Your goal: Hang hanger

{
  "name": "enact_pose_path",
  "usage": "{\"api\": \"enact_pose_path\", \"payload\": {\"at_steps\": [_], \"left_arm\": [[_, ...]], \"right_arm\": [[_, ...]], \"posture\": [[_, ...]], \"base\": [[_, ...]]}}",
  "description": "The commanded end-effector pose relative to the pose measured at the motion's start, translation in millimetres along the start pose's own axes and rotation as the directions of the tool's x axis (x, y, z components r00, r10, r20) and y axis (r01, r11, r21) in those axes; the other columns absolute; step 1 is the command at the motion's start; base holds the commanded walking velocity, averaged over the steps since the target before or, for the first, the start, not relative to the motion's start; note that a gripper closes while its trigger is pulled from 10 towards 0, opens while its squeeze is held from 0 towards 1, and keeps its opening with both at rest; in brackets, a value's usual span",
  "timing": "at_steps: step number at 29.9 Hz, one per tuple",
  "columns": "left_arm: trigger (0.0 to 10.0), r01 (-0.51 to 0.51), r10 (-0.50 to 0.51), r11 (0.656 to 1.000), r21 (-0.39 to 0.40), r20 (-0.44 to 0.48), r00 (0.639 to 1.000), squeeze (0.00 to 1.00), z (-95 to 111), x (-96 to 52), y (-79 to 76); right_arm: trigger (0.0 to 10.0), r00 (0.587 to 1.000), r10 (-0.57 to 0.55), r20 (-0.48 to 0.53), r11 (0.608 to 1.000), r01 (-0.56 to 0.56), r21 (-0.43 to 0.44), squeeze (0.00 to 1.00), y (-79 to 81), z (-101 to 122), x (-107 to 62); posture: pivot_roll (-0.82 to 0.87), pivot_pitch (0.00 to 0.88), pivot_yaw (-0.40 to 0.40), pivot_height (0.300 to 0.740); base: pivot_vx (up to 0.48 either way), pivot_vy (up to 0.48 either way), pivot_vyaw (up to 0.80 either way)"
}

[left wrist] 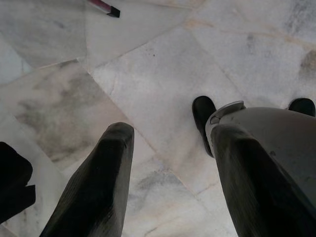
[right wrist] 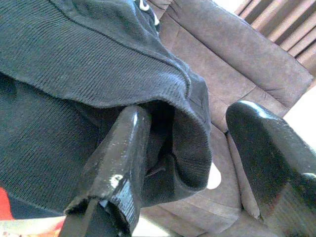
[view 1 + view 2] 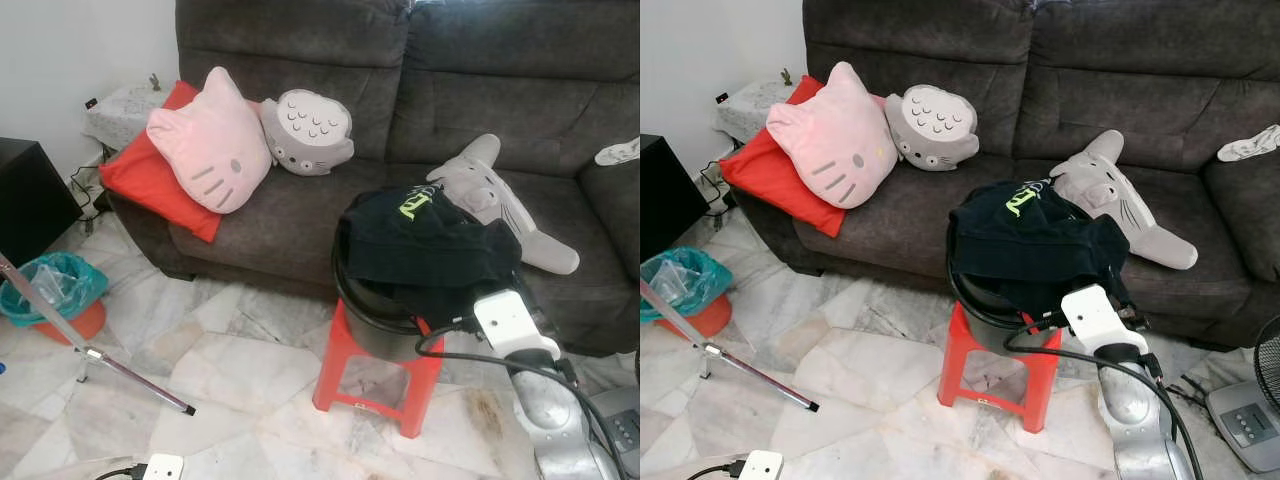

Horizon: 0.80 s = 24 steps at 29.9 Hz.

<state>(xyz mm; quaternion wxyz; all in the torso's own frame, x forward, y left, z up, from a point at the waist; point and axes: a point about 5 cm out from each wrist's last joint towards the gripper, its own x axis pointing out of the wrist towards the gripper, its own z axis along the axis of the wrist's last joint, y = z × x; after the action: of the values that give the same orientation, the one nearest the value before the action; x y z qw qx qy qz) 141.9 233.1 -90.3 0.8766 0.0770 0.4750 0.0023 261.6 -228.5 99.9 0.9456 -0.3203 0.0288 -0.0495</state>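
dark sofa (image 3: 480,90) across the back, pink cat cushion (image 3: 212,142) on a red cushion (image 3: 140,170) at its left end, grey plush (image 3: 500,200) on the seat. marble floor (image 3: 240,370) in front. red stool (image 3: 375,385) carrying a black bucket (image 3: 385,325), dark garment (image 3: 425,240) heaped over the rim. right gripper (image 2: 190,143) at the garment's edge, fingers (image 2: 118,163) spread apart, hem lying between them, not clamped. left gripper (image 1: 170,168) hanging over the floor, spread wide, holding nothing. hanger: cannot tell where.
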Motion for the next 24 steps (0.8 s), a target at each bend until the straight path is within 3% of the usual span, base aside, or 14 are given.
{"api": "enact_pose_path", "payload": {"at_steps": [1, 4, 5, 6, 7, 8, 9, 24], "left_arm": [[10.0, 0.006, -0.005, 1.000, 0.014, -0.017, 1.000, 0.00, -3, -0.3, -2.0], [10.0, 0.009, -0.009, 1.000, 0.015, -0.014, 1.000, 0.00, 0, 1.1, -4.9], [10.0, 0.011, -0.011, 1.000, 0.016, -0.014, 1.000, 0.00, 2, 1.8, -6.4], [10.0, 0.012, -0.012, 1.000, 0.016, -0.014, 1.000, 0.00, 2, 2.0, -6.9], [10.0, 0.013, -0.012, 1.000, 0.015, -0.013, 1.000, 0.00, 3, 2.2, -7.2], [10.0, 0.013, -0.012, 1.000, 0.015, -0.013, 1.000, 0.00, 3, 2.2, -7.2], [10.0, 0.013, -0.013, 1.000, 0.014, -0.013, 1.000, 0.00, 3, 2.5, -7.5], [10.0, 0.010, -0.009, 1.000, 0.015, -0.019, 1.000, 0.00, 0, 1.2, -4.5]], "right_arm": [[10.0, 1.000, 0.001, -0.002, 1.000, -0.001, 0.000, 1.00, -2.8, 1, 3.5], [10.0, 1.000, -0.010, -0.004, 1.000, 0.010, -0.010, 1.00, -4.8, 3, 6.9], [10.0, 1.000, -0.016, -0.015, 1.000, 0.016, -0.015, 0.93, -5.7, 2, 8.4], [10.0, 1.000, -0.019, -0.018, 1.000, 0.019, -0.014, 0.93, -6.2, 1, 8.7], [10.0, 0.999, -0.023, -0.026, 1.000, 0.023, -0.005, 0.21, -6.9, 0, 9.3], [10.0, 0.999, -0.023, -0.026, 1.000, 0.023, -0.005, 0.21, -6.9, 0, 9.3], [10.0, 0.999, -0.021, -0.039, 1.000, 0.021, 0.001, 0.00, -7.3, -1, 10.4], [10.0, 1.000, -0.018, -0.019, 1.000, 0.019, 0.015, 0.00, -10.5, 7, 20.0]], "posture": [[-0.12, 0.000, 0.014, 0.740], [-0.12, 0.000, 0.015, 0.740], [-0.12, 0.000, 0.015, 0.740], [-0.12, 0.000, 0.015, 0.740], [-0.11, 0.000, 0.016, 0.740], [-0.11, 0.000, 0.016, 0.740], [-0.12, 0.000, 0.017, 0.740], [-0.12, 0.000, 0.019, 0.740]], "base": [[0.000, 0.000, 0.00], [0.000, 0.000, 0.00], [0.000, 0.000, 0.00], [0.000, 0.000, 0.00], [0.000, 0.000, 0.00], [0.000, 0.000, 0.00], [0.000, 0.000, 0.00], [0.000, 0.000, 0.00]]}}
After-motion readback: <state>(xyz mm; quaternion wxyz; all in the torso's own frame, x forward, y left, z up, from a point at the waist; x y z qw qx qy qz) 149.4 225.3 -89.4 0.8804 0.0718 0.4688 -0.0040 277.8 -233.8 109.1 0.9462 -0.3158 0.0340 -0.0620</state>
